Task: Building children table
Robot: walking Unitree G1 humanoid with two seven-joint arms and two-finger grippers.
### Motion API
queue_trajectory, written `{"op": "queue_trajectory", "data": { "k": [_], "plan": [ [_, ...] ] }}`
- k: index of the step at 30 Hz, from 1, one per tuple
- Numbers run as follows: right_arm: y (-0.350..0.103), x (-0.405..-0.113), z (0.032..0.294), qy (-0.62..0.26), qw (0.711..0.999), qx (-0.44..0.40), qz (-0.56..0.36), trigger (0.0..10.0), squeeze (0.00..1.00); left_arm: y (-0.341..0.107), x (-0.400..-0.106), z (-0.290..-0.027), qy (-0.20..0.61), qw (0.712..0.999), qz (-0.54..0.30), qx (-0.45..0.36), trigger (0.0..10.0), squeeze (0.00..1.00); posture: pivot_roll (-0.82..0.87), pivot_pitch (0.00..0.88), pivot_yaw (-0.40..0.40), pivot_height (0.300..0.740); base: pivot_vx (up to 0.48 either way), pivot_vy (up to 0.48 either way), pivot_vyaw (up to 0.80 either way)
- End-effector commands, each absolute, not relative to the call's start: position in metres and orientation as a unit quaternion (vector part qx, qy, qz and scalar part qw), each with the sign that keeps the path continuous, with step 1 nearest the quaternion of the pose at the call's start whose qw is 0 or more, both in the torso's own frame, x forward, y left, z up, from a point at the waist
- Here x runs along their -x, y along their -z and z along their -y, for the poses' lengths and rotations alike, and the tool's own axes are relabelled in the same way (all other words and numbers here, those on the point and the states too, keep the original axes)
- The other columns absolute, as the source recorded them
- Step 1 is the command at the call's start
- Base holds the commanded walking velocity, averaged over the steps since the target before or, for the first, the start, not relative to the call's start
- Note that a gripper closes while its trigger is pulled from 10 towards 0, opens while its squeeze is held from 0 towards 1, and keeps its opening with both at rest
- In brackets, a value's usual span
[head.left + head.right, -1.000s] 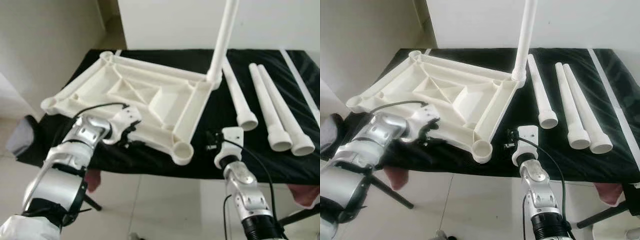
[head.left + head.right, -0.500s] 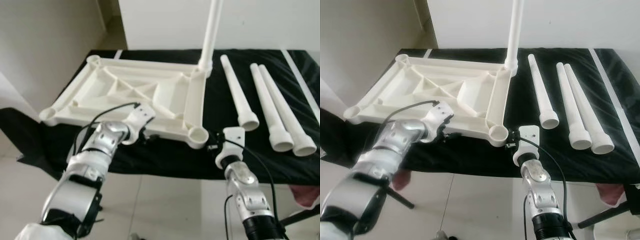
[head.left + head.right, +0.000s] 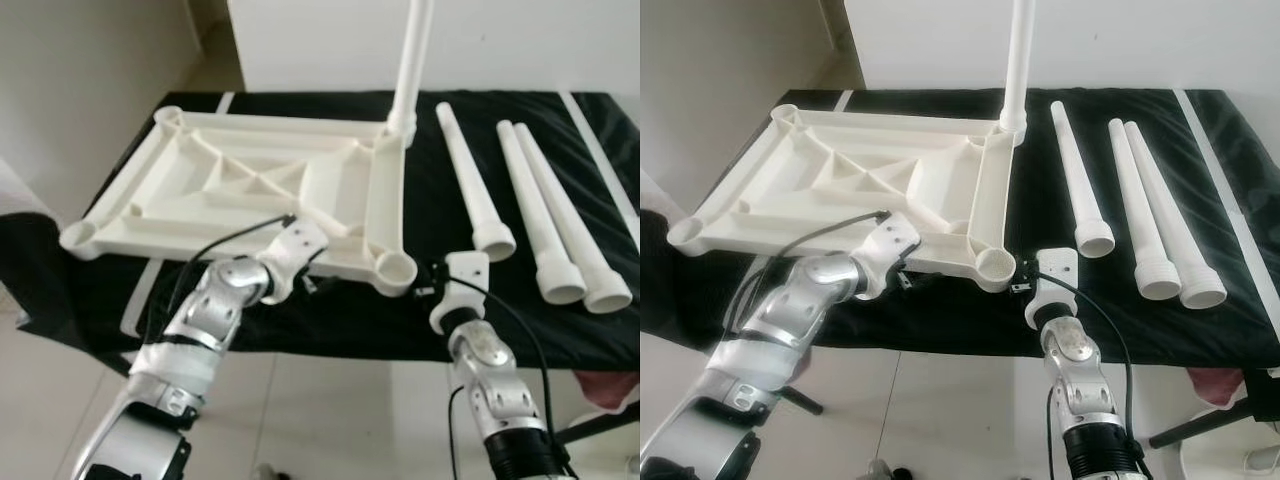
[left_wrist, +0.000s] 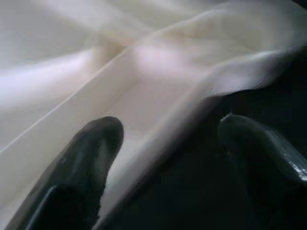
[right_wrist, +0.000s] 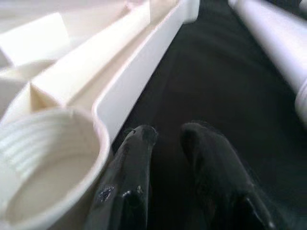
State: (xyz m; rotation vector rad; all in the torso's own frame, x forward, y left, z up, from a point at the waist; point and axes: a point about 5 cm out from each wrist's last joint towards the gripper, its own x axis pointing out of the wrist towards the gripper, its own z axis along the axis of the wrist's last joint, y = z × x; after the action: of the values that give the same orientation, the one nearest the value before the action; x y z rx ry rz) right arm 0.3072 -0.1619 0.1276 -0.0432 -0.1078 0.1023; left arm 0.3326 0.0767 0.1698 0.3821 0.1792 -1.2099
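The white tabletop (image 3: pixel 250 190) lies upside down on the black-covered table (image 3: pixel 450 320). One white leg (image 3: pixel 412 60) stands upright in its far right corner. Three loose legs (image 3: pixel 470 180) lie side by side to the right. My left gripper (image 3: pixel 310 280) is at the tabletop's near rim, open. In the left wrist view the gripper (image 4: pixel 172 143) has the rim (image 4: pixel 192 110) between its spread fingers, one inside and one outside. My right gripper (image 3: pixel 425 290) sits slightly open on the cloth beside the near right threaded socket (image 5: pixel 43 163).
The table's near edge runs just under both grippers, with pale tiled floor (image 3: pixel 330 400) below. A white wall (image 3: pixel 320 40) stands behind the table. A white strip (image 3: pixel 600 150) runs along the cloth at far right, past the loose legs.
The tabletop has swung round, squaring up with the table edge, and its near corner socket now lies by the right gripper. My left gripper went right with the near rim.
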Motion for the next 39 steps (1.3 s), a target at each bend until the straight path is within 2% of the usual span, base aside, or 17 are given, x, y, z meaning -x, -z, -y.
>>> {"op": "queue_trajectory", "data": {
  "k": [1,6,7,8,10,11,20,25,28,29,30,39],
  "plan": [
    [-0.135,-0.308,0.163,-0.04,0.996,0.024,0.079,10.0,0.0,-0.172,-0.324,-0.076,0.616,0.768,-0.075,-0.158,10.0,0.0,-0.01,0.077,0.063,0.74,0.0,0.0,0.0],
    [-0.152,-0.31,0.174,-0.004,0.993,0.01,0.115,10.0,0.0,-0.194,-0.328,-0.079,0.599,0.791,-0.042,-0.117,10.0,0.0,-0.02,0.069,0.063,0.74,0.0,0.0,0.0],
    [-0.156,-0.312,0.183,0.022,0.992,0.014,0.123,10.0,0.0,-0.197,-0.337,-0.079,0.563,0.818,-0.039,-0.114,10.0,0.0,-0.02,0.059,0.059,0.74,0.0,0.0,0.0],
    [-0.159,-0.312,0.189,0.04,0.991,0.012,0.129,10.0,0.0,-0.199,-0.342,-0.078,0.542,0.833,-0.031,-0.109,10.0,0.0,-0.03,0.055,0.058,0.74,0.0,0.0,0.0],
    [-0.161,-0.313,0.193,0.051,0.99,0.01,0.133,10.0,0.0,-0.2,-0.345,-0.077,0.528,0.842,-0.025,-0.105,10.0,0.0,-0.03,0.055,0.058,0.74,0.0,0.0,0.0],
    [-0.162,-0.313,0.197,0.063,0.989,0.016,0.134,10.0,1.0,-0.201,-0.345,-0.076,0.527,0.844,-0.021,-0.1,10.0,0.0,-0.03,0.05,0.056,0.74,0.0,0.0,0.0],
    [-0.159,-0.318,0.227,0.138,0.983,0.011,0.117,10.0,1.0,-0.197,-0.337,-0.064,0.552,0.83,-0.016,-0.084,10.0,0.0,-0.04,0.033,0.059,0.74,0.0,0.0,0.0],
    [-0.159,-0.324,0.238,0.14,0.985,0.009,0.105,10.0,1.0,-0.195,-0.335,-0.058,0.554,0.828,-0.016,-0.083,10.0,0.0,-0.04,0.027,0.064,0.74,0.0,0.0,0.0],
    [-0.161,-0.331,0.24,0.106,0.99,0.002,0.094,10.0,1.0,-0.193,-0.336,-0.054,0.549,0.831,-0.02,-0.083,10.0,0.0,-0.05,0.023,0.067,0.74,0.0,0.0,0.0],
    [-0.163,-0.334,0.241,0.095,0.991,0.005,0.094,10.0,0.3,-0.193,-0.336,-0.052,0.549,0.832,-0.02,-0.083,10.0,0.0,-0.05,0.023,0.067,0.74,0.0,0.0,0.0],
    [-0.163,-0.337,0.242,0.09,0.992,0.01,0.089,10.0,0.0,-0.192,-0.335,-0.051,0.551,0.83,-0.021,-0.08,10.0,0.0,-0.05,0.023,0.067,0.74,0.0,0.0,0.0],
    [-0.158,-0.35,0.245,0.056,0.997,0.007,0.053,10.0,0.0,-0.187,-0.328,-0.045,0.56,0.824,-0.023,-0.087,10.0,0.0,-0.04,0.029,0.062,0.74,0.0,0.0,0.0]
  ]
}}
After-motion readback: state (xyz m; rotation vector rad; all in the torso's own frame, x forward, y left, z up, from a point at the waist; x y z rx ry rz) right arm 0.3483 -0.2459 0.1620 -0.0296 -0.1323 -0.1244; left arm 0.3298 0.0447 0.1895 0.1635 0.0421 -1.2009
